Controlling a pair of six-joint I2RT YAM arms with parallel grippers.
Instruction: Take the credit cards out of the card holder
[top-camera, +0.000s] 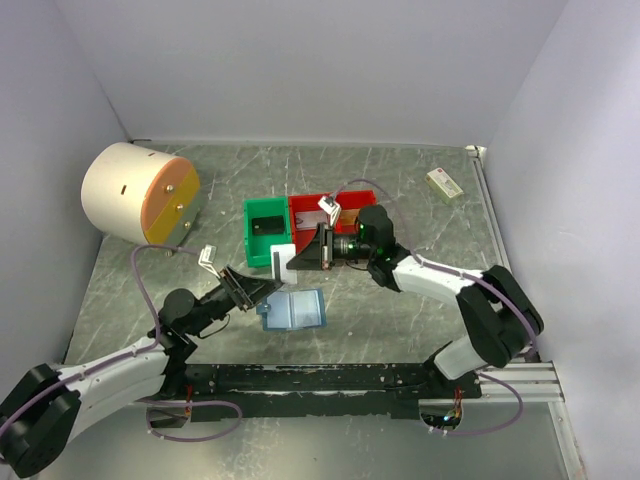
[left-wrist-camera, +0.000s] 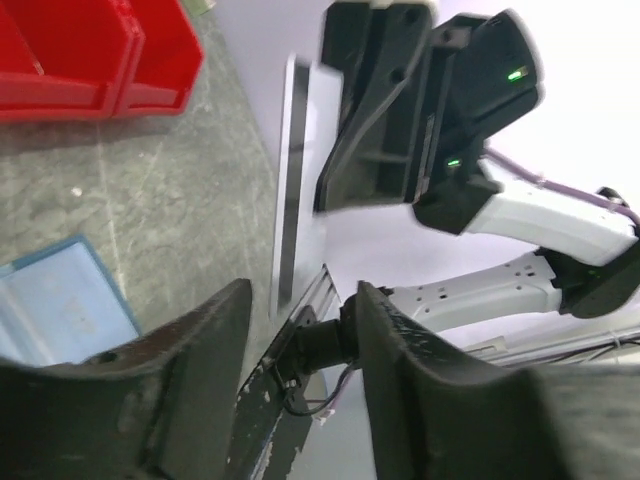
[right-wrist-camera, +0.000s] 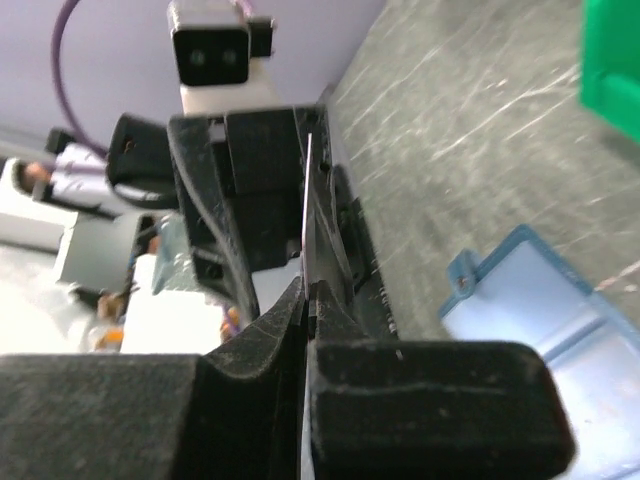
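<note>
The blue card holder (top-camera: 293, 310) lies open on the table; it also shows in the left wrist view (left-wrist-camera: 55, 310) and the right wrist view (right-wrist-camera: 540, 310). My right gripper (top-camera: 312, 250) is shut on a thin white credit card (top-camera: 282, 262) and holds it flat above the table, just beyond the holder. In the right wrist view the card (right-wrist-camera: 307, 190) shows edge-on between the closed jaws of my right gripper (right-wrist-camera: 308, 295). My left gripper (top-camera: 252, 287) is open and empty beside the holder's left edge, facing the card (left-wrist-camera: 292, 200); nothing sits between its jaws (left-wrist-camera: 300, 300).
A green bin (top-camera: 268, 230) and a red bin (top-camera: 325, 215) stand side by side behind the card. A cream and orange cylinder (top-camera: 140, 192) lies at the far left. A small cream box (top-camera: 445, 182) lies at the far right.
</note>
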